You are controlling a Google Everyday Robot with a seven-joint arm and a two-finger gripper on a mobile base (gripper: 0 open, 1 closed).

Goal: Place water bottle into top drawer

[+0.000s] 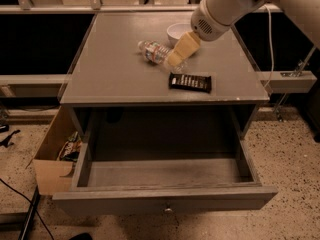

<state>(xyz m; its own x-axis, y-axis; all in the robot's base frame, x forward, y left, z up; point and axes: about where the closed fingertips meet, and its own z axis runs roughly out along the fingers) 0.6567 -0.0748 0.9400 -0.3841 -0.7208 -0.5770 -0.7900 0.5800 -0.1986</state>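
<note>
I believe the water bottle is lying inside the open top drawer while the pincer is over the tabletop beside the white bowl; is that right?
Not quite: the camera view shows the water bottle lying on its side on the tabletop, not in the open top drawer. The pincer is indeed over the tabletop, right at the bottle, beside the white bowl.

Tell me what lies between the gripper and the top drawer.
In the camera view, the gripper is at the water bottle on the table. Between it and the open top drawer lie a dark wrapped bar and the table's front edge.
</note>
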